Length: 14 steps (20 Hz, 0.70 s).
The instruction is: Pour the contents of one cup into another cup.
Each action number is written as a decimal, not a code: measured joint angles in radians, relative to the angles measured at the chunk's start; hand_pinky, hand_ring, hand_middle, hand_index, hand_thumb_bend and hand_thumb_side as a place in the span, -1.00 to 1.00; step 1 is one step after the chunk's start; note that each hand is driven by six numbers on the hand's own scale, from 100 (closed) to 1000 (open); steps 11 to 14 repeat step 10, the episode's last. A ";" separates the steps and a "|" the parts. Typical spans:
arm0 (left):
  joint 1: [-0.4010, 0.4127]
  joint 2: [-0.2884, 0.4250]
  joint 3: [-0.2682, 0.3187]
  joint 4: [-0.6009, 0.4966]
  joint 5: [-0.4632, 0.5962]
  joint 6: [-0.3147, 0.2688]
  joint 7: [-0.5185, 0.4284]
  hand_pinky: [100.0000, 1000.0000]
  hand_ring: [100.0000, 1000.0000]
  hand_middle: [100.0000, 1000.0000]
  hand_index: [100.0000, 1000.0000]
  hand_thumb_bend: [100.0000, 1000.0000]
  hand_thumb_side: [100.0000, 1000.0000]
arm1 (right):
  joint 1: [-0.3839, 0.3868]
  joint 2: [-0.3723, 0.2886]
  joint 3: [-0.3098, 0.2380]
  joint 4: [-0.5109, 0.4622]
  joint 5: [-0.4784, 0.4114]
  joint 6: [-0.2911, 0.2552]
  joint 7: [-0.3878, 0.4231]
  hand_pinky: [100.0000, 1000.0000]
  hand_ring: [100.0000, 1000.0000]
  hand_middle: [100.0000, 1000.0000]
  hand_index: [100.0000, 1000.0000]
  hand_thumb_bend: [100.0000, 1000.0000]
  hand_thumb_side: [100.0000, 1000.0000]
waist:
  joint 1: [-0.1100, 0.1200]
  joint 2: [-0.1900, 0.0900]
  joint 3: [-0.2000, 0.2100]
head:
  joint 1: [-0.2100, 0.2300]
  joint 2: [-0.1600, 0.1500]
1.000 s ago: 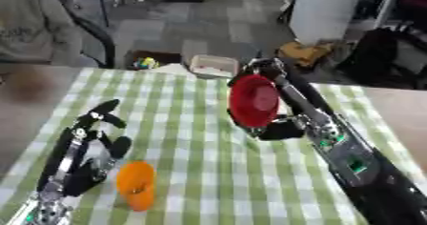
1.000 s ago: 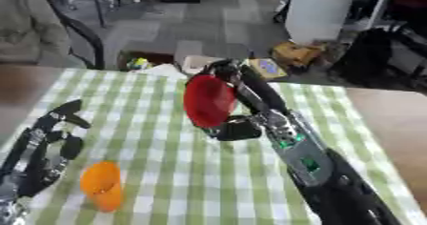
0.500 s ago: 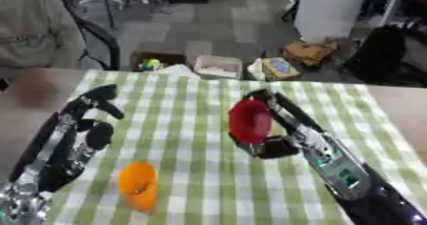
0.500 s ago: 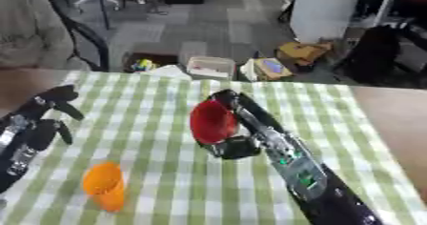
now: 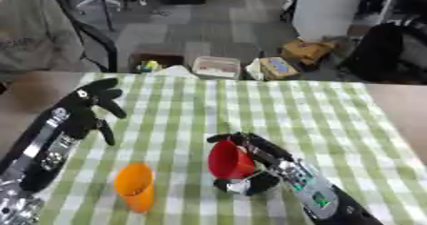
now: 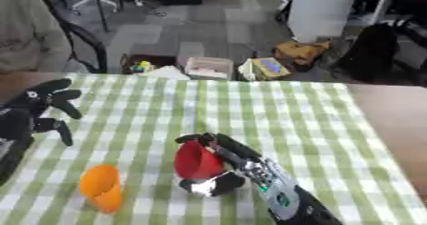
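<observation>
R hand comes in from the lower right corner, forearm angled up-left, fingers and thumb curled round the red cup. Fingers wrap its far side; thumb sits under it near the base. Cup is tipped, mouth facing left, w/ its lower side close to the cloth; can't tell if it touches. It sits near the middle of the tabletop, toward the near edge. A small greenish patch shows on the forearm; nothing readable there.

L hand is raised over the left side of the tabletop, arm running up from the lower left corner. Fingers spread and slightly bent, holding nothing, palm facing down-right. A pale spot marks the back of the hand near the knuckles.

Orange cup stands upright near the near-left corner, just beside the L forearm, apart from the red cup. Small dark bits visible inside it; contents not visible in the red cup.

Green-and-white checked cloth covers the tabletop; bare wood shows past its right and left edges. No labels or writing can be read on cups or cloth.
</observation>
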 measured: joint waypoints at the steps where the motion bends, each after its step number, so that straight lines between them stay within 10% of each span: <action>1: 0.002 0.000 0.000 0.000 0.004 0.001 -0.002 -0.34 0.78 -0.01 0.82 0.04 0.85 | 0.000 0.001 -0.003 0.005 0.012 -0.006 -0.005 0.50 0.44 0.34 0.92 0.44 0.05 | 0.000 0.000 -0.001 | 0.000 0.000; 14: 0.006 0.000 0.000 0.001 0.009 0.005 -0.008 -0.35 0.78 -0.01 0.82 0.02 0.86 | 0.006 -0.004 -0.040 0.011 0.069 -0.029 -0.053 0.51 0.44 0.35 0.92 0.46 0.09 | 0.001 0.000 -0.010 | 0.000 0.000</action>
